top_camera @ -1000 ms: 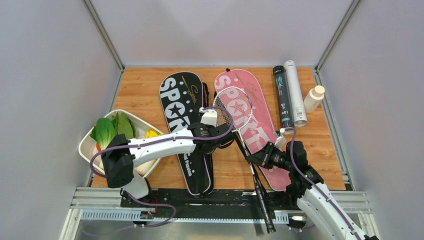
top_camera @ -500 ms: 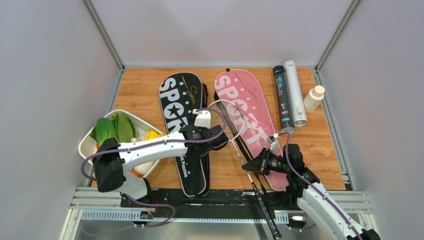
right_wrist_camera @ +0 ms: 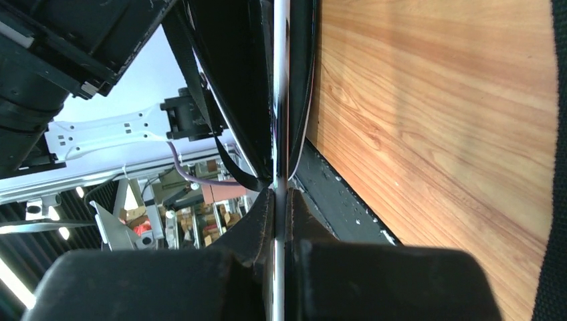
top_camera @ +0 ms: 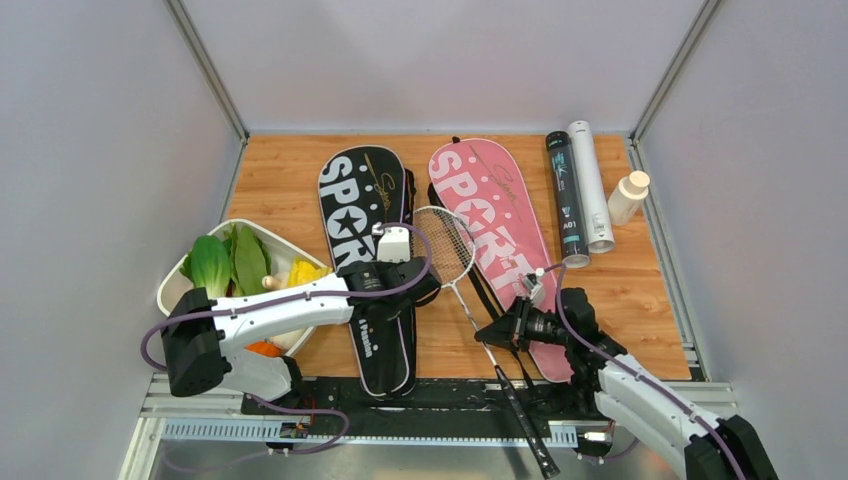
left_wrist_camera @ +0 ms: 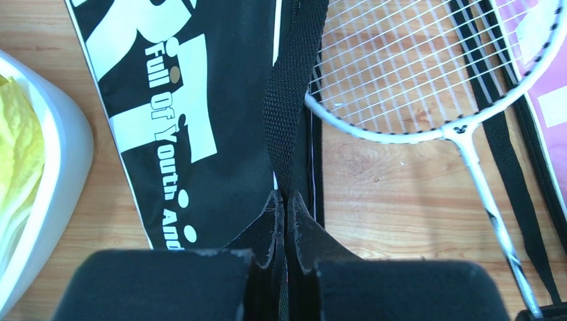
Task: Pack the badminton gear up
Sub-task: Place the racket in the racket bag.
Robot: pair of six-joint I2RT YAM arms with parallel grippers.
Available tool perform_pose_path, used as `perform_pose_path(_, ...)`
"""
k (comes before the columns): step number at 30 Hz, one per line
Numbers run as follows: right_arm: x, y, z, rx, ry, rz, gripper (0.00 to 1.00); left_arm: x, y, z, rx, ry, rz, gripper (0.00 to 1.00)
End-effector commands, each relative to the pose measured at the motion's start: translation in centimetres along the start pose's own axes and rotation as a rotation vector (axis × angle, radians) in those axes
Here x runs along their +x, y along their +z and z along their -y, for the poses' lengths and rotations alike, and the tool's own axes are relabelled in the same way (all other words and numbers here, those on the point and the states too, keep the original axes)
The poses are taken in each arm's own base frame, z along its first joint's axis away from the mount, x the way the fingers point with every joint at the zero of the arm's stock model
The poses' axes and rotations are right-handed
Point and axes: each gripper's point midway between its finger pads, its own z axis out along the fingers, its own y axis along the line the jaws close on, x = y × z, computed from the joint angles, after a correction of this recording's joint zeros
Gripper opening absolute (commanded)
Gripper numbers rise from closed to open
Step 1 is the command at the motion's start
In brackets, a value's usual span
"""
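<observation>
Since the overhead view covers everything, I'll start big. The wooden table (top_camera: pixel 290 175) has two racket bags lying flat and lengthwise on it: the black SPORT bag (top_camera: pixel 362 225) left of centre and the pink SPORT bag (top_camera: pixel 492 225) just to its right.

Between them is the silver racket (top_camera: pixel 446 245). Its head is held above the bare wood with the right rim overlapping the pink bag's edge. The shaft runs diagonally toward the near edge, and the black handle pokes out past the table over the rail.

Over on the left, the white tray (top_camera: pixel 172 288) holds leafy greens (top_camera: pixel 225 260) and something yellow, and the left arm reaches across its near side.

In the back right corner, a black tube (top_camera: pixel 565 195) and a white tube (top_camera: pixel 591 185) lie side by side, touching. A small white bottle (top_camera: pixel 627 197) with a tan cap stands just beside them.

Now the grabbers. The left gripper (left_wrist_camera: pixel 285 200) is pinched tight on the black webbing strap (left_wrist_camera: pixel 292 93) that runs along the black bag's right edge, around the bag's lower half. The right gripper (right_wrist_camera: pixel 281 197) is clamped on the racket's shaft, with the thin shiny rod straight between its fingers, beside the pink bag's near end.
</observation>
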Motion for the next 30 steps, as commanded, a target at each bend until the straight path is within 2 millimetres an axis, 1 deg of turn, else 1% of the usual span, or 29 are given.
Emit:
perform_pose_path(1, -1.3, 0.9, -4.4, -0.107, -0.090, 0.024, 0.00, -1.0, -0.6, 1.5, 0.096, -0.064, 0.036, 0.00)
perform_pose_path(7, -2.8, 2.0, -6.5, -0.160, -0.107, 0.096, 0.00, -0.2, -0.4, 2.1, 0.146, -0.074, 0.015, 0.00)
perform_pose_path(11, -3.1, 3.0, -8.2, -0.213, -0.115, 0.122, 0.00, -0.1, -0.6, 2.4, 0.182, -0.089, 0.014, 0.00)
perform_pose_path(12, -3.4, 3.3, -8.6, -0.223, -0.122, 0.136, 0.00, -0.1, -0.7, 2.5, 0.190, -0.092, 0.015, 0.00)
perform_pose_path(15, -4.1, 4.5, -9.4, -0.231, -0.139, 0.147, 0.00, 0.0, -0.7, 2.6, 0.208, -0.096, 0.015, 0.00)
perform_pose_path(16, -4.3, 5.1, -9.2, -0.221, -0.137, 0.132, 0.00, -0.1, -0.9, 3.0, 0.228, -0.106, 0.016, 0.00)
perform_pose_path(18, -4.4, 6.2, -9.8, -0.234, -0.148, 0.091, 0.00, -0.1, -1.0, 3.2, 0.254, -0.105, 0.021, 0.00)
perform_pose_path(22, -4.6, 8.1, -9.7, -0.251, -0.129, 0.051, 0.00, 0.0, -1.2, 3.3, 0.287, -0.105, 0.027, 0.00)
perform_pose_path(25, -4.7, 10.1, -9.2, -0.237, -0.145, -0.002, 0.00, 0.1, -1.3, 3.1, 0.298, -0.107, 0.030, 0.00)
perform_pose_path(30, -6.2, 13.3, -7.7, -0.210, -0.148, 0.019, 0.00, 0.2, -1.7, 3.3, 0.339, -0.130, 0.030, 0.00)
